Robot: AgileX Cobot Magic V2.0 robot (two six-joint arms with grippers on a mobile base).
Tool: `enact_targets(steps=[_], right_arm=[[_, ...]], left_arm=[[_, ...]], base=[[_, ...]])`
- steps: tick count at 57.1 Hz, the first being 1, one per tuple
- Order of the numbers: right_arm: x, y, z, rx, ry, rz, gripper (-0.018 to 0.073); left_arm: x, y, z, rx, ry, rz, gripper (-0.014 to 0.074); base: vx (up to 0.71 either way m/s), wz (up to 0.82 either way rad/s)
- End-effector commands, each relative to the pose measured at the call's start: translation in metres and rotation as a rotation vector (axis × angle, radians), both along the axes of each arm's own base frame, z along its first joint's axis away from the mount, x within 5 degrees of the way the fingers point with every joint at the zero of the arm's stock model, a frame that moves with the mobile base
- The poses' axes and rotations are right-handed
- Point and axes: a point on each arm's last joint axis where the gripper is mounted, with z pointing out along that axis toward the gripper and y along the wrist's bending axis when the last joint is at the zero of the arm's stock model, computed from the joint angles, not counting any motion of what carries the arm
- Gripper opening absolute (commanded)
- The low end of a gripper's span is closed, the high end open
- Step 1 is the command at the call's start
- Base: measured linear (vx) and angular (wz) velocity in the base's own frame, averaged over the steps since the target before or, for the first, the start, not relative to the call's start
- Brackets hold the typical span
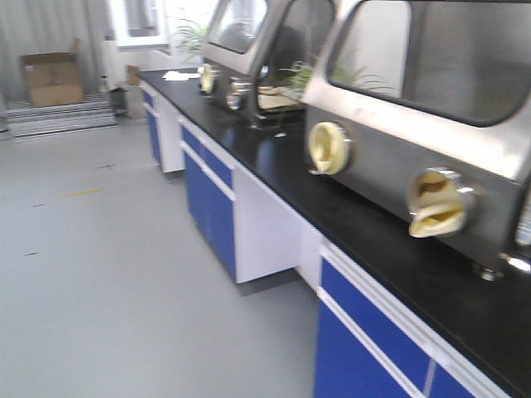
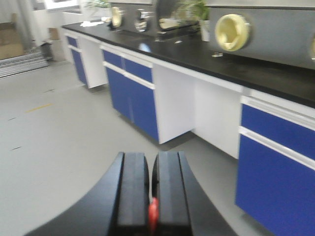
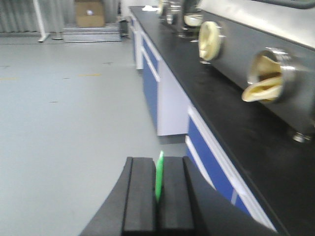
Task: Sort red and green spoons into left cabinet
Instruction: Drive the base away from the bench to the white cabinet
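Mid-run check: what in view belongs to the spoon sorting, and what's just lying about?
Job:
red spoon, pinched in left gripper
green spoon, pinched in right gripper
The left cabinet is not in view.

Lying about:
black bench top
steel glove boxes
blue cupboard doors
cardboard box

Glove boxes (image 1: 431, 108) are sitting on a counter (image 1: 332, 199) running along the right, cupboards (image 1: 211, 199) beneath it; one spoon (image 2: 153, 216) is lying in the left gripper (image 2: 151, 164), a second spoon (image 3: 159, 179) in the right gripper (image 3: 157, 167).
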Motion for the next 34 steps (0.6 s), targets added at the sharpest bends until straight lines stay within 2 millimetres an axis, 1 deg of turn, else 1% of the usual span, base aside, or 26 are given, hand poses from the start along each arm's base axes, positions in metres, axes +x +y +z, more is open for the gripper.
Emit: enact_targets(steps=[1, 15, 34], right_arm=[[0.0006, -0.0010, 0.0168, 0.023, -0.102, -0.013, -0.0004], [0.0006, -0.0010, 0.0168, 0.023, -0.102, -0.013, -0.0004], [0.0006, -0.0010, 0.0168, 0.023, -0.102, -0.013, -0.0004]], left_arm=[[0.0007, 0.0015, 0.0152, -0.020, -0.090, 0.018, -0.0004], [0.0007, 0.0015, 0.0152, -0.020, -0.090, 0.018, -0.0004], [0.0007, 0.0015, 0.0152, -0.020, -0.090, 0.018, -0.0004]], base=[[0.07, 0.57], [0.13, 0.54], [0.21, 0.48]])
